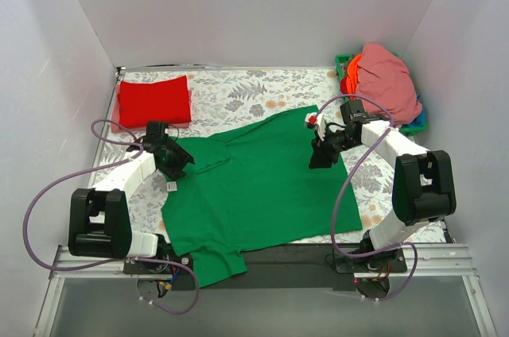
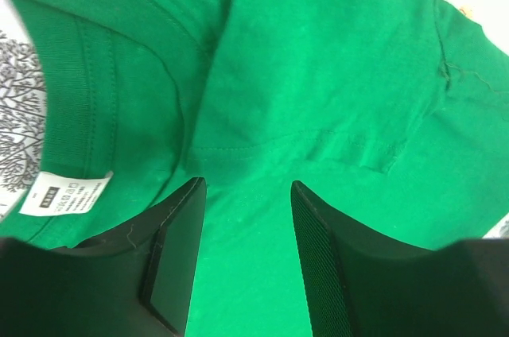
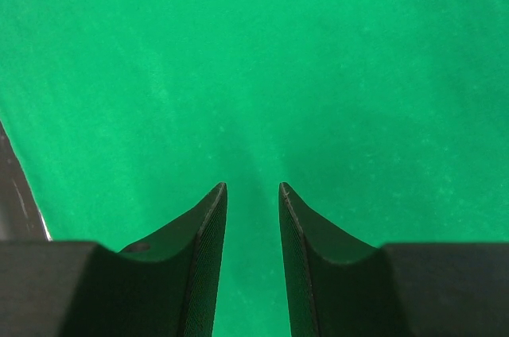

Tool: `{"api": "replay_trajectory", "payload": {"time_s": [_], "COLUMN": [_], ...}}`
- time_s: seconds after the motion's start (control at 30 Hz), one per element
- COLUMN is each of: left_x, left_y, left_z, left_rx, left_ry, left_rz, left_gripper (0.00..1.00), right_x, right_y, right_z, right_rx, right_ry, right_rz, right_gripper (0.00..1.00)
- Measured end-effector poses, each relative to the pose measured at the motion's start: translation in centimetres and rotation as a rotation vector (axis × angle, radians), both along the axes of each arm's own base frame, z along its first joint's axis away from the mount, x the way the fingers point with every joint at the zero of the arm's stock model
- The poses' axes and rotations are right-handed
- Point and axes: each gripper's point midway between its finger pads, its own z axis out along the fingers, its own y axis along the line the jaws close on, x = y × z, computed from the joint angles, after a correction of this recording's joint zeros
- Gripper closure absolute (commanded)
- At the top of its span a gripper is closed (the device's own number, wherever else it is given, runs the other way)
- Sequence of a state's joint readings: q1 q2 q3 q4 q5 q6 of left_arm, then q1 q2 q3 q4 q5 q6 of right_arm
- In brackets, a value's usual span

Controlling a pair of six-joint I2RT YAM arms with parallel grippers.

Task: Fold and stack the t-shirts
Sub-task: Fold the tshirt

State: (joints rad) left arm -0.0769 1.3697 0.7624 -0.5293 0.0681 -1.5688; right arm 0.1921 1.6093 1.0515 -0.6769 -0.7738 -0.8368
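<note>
A large green t-shirt (image 1: pixel 254 186) lies spread on the patterned tablecloth, one sleeve hanging over the near edge. My left gripper (image 1: pixel 176 160) is open just above its collar area; the left wrist view shows the green cloth (image 2: pixel 334 75), the neck seam and a white label (image 2: pixel 65 192) between and beyond the open gripper (image 2: pixel 245 194). My right gripper (image 1: pixel 322 156) is open, low over the shirt's right edge; flat green cloth (image 3: pixel 262 67) fills the right wrist view around the gripper (image 3: pixel 253 190). A folded red t-shirt (image 1: pixel 154 101) lies at the back left. Pink (image 1: pixel 387 81) and orange (image 1: pixel 351 75) shirts are heaped at the back right.
A green plastic basket (image 1: pixel 344 61) holds the heaped shirts in the back right corner. White walls close in the table on three sides. Purple cables loop from both arms. The dark front rail (image 1: pixel 302 256) runs along the near edge.
</note>
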Motion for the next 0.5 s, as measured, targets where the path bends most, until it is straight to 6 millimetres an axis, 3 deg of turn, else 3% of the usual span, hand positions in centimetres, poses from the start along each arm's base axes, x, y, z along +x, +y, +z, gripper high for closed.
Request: {"api": "replay_trajectory", "payload": {"time_s": [0.4, 0.5], "left_x": [-0.9, -1.0], "left_y": [1.0, 1.1], "left_z": [-1.3, -1.8], "left_rx": [0.028, 0.03], "left_ry": [0.032, 0.045], "left_rz": [0.028, 0.03], "left_gripper": [0.55, 0.6], "right_x": [0.1, 0.1], "right_y": [-0.2, -0.2], "right_z": [-0.2, -0.2], "right_rx": [-0.013, -0.014], "right_ry": [0.004, 0.005], "right_rz": [-0.012, -0.015], "right_gripper": [0.62, 0.62]}}
